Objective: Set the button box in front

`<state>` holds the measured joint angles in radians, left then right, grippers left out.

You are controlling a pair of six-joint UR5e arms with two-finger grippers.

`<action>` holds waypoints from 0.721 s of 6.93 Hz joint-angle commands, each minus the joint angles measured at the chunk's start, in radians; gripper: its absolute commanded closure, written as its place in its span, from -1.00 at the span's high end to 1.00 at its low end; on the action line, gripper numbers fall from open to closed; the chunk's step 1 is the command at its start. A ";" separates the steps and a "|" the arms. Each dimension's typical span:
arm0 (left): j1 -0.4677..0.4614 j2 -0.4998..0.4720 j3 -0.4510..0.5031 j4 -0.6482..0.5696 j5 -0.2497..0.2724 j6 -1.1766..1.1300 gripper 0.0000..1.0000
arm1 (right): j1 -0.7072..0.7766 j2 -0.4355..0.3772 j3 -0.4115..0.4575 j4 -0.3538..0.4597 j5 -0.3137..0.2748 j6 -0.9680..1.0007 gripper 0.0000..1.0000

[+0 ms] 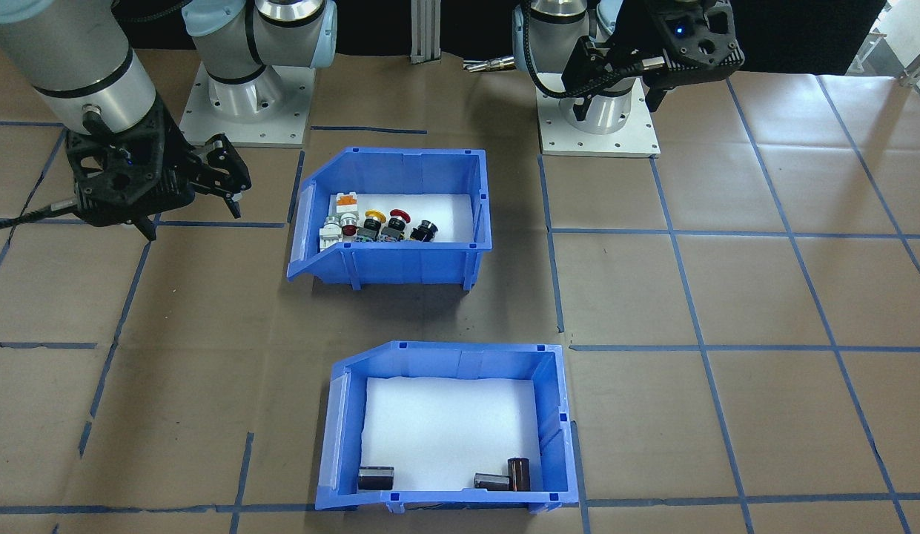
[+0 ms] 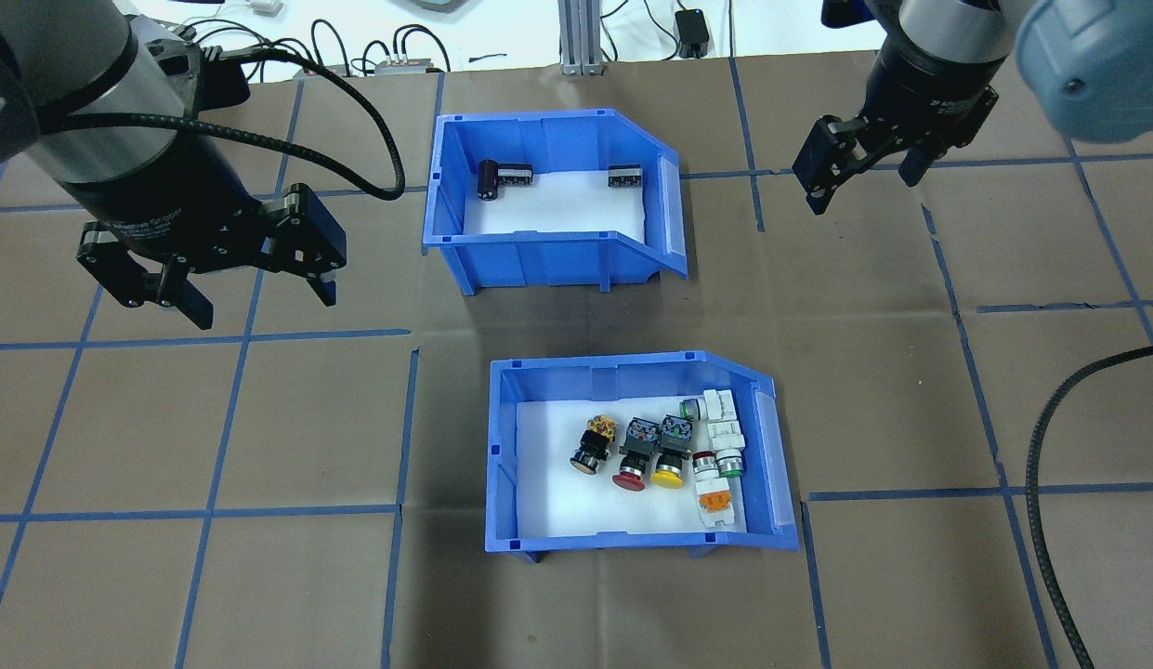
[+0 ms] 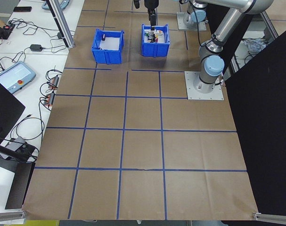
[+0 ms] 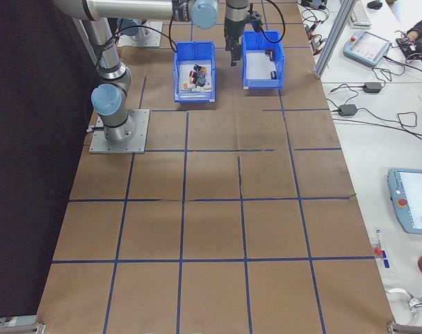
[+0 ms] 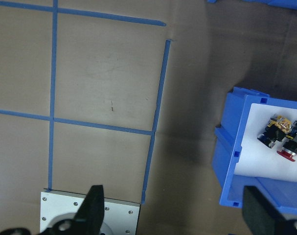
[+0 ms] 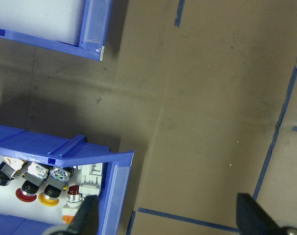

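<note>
Button box (image 2: 539,446): blue sloped-front bin with white foam liner, standing on the brown-papered bench (image 2: 260,576) in the row nearer the robot's bases; sloped opening faces the robot's right; contents gathered toward that open end: push-button switches (image 2: 664,451) with black, red, yellow, orange and white parts, lying on the liner; no pincer touches it.

Second blue bin (image 2: 539,255): same shape, set in the row farther from the robot, apart from the button box with a strip of bare bench between; holds a few dark brown cylinders (image 2: 502,177) along its far wall.

Left pincer (image 2: 228,297): fingers spread, holding nothing, hanging above the bench well to the left of both bins; its wrist view shows a corner of the button box at the right edge.

Right pincer (image 2: 859,181): fingers spread, empty, hanging above the bench off the open end of the second bin.

Bench surface: blue tape grid (image 2: 214,511) over brown paper.
</note>
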<state>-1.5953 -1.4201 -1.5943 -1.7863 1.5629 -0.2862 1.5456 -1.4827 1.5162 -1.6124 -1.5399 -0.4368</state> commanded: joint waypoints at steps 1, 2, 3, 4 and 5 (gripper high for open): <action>0.000 -0.008 -0.074 0.010 -0.007 -0.288 0.99 | 0.004 0.048 -0.051 -0.014 0.012 -0.298 1.00; -0.005 0.010 -0.126 0.107 -0.010 -0.438 0.99 | 0.008 0.074 -0.082 -0.018 0.012 -0.445 1.00; -0.029 0.027 -0.168 0.151 -0.024 -0.623 0.99 | 0.027 0.116 -0.128 -0.017 0.012 -0.489 1.00; -0.082 0.033 -0.209 0.159 -0.079 -0.847 0.99 | 0.075 0.172 -0.184 -0.018 0.011 -0.547 1.00; -0.141 0.041 -0.261 0.203 -0.089 -1.016 0.99 | 0.138 0.238 -0.244 -0.018 0.003 -0.610 1.00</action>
<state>-1.6725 -1.3893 -1.7969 -1.6274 1.4998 -1.0797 1.6184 -1.3186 1.3419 -1.6300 -1.5306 -0.9697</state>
